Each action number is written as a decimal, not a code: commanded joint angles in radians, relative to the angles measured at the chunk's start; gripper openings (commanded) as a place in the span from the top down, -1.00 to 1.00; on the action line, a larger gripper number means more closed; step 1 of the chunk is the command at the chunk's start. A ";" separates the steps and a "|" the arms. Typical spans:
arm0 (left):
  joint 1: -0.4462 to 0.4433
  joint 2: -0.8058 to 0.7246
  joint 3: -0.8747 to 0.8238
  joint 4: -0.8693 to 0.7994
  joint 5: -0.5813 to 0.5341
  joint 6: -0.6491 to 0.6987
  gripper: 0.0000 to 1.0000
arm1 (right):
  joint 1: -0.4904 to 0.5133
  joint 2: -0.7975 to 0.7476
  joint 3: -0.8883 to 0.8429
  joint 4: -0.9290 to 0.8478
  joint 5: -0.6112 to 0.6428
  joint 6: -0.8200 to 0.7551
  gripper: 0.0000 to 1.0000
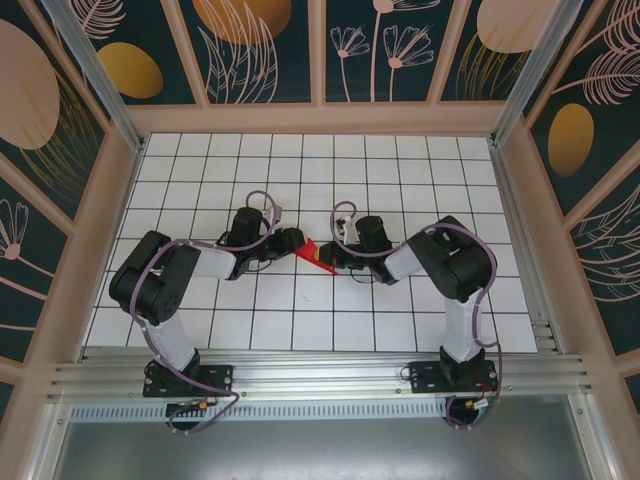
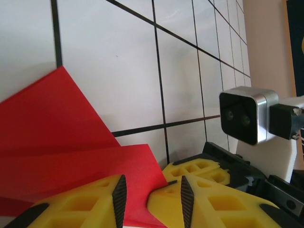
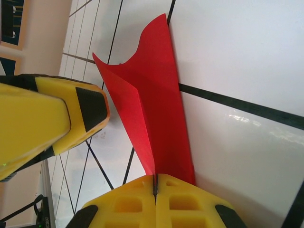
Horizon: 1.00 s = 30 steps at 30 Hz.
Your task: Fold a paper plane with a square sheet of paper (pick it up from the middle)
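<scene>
Hovering mid-table (image 1: 300, 330), left claw (image 2: 153, 184) has jaws apart over a corner of the creased red sheet of paper (image 1: 315, 255), which sits between both claws; right claw (image 3: 155, 183) is clamped on its other end.

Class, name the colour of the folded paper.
The paper is bright red, clearest in right wrist view.

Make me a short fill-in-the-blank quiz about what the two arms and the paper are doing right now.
1. The folded sheet of paper between the two arms is ____ in colour.
2. The right gripper is ____ on the paper's narrow end.
3. The left gripper has its jaws ____, with a clear gap between its fingers.
4. The table has white tiles with ____ grid lines.

Missing words: red; shut; open; black.
</scene>
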 commanded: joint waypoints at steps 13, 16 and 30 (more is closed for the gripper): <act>-0.009 0.042 0.012 -0.038 -0.080 0.051 0.34 | -0.010 0.073 0.043 -0.161 0.053 0.001 1.00; -0.008 0.046 0.019 -0.045 -0.092 0.057 0.34 | -0.010 0.077 0.047 -0.170 0.051 0.000 1.00; -0.008 0.051 0.031 -0.103 -0.140 0.065 0.35 | -0.010 0.099 0.069 -0.230 0.057 -0.031 1.00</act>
